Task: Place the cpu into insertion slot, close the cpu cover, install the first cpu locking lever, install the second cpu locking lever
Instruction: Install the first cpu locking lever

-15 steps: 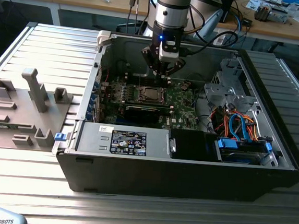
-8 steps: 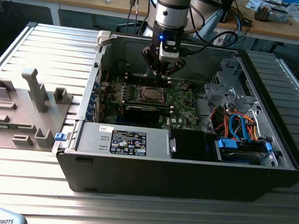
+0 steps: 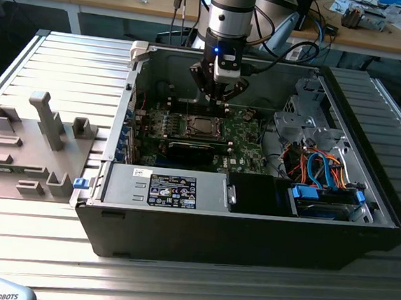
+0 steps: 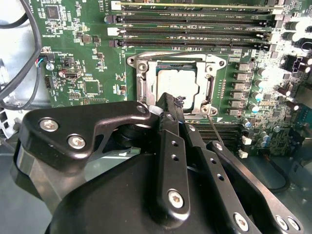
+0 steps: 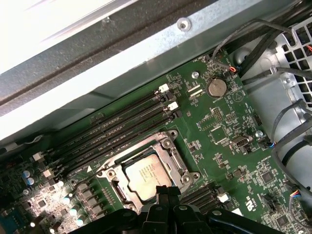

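Note:
Inside the open computer case, the cpu (image 4: 178, 82) (image 5: 146, 174) lies flat in the insertion slot (image 3: 201, 127) of the green motherboard (image 3: 247, 136). Around it the silver cpu cover (image 4: 144, 83) (image 5: 168, 146) lies flat, and the chip's metal top shows through its window. My gripper (image 4: 170, 103) (image 5: 165, 191) (image 3: 219, 101) hangs just above the socket's edge, its black fingers pressed together with nothing visibly between them. Beside the fingertips, a thin metal lever rod (image 4: 214, 127) runs out from the socket corner.
Long black memory slots (image 4: 195, 29) (image 5: 117, 126) run along both sides of the socket. Black cables (image 4: 19, 63) and the case wall (image 5: 146, 63) are close by. A drive cage with coloured wires (image 3: 318, 167) fills the exterior view's right; a grey fixture plate (image 3: 32, 142) lies outside the case on the left.

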`<state>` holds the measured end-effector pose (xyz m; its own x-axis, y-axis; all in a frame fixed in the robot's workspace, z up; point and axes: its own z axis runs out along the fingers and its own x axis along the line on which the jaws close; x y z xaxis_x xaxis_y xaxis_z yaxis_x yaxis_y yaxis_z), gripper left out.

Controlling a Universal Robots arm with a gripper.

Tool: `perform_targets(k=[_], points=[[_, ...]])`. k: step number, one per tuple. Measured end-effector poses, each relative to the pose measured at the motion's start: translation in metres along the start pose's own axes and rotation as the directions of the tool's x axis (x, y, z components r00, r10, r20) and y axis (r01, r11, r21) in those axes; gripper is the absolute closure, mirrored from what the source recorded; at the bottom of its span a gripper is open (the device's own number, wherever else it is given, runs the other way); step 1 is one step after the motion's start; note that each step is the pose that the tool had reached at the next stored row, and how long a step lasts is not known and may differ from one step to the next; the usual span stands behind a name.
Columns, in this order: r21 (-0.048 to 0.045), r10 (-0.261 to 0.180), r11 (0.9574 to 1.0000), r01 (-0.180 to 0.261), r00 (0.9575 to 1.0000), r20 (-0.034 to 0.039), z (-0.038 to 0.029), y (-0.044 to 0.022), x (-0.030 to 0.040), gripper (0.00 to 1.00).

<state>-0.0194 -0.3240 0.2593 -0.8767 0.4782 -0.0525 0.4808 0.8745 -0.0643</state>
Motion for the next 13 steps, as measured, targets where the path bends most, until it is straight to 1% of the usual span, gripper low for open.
perform_targets(k=[13], points=[[-0.0005, -0.01, 0.9999, 0.01, 0.9999, 0.0007, 0.0, 0.0, 0.0, 0.89]])
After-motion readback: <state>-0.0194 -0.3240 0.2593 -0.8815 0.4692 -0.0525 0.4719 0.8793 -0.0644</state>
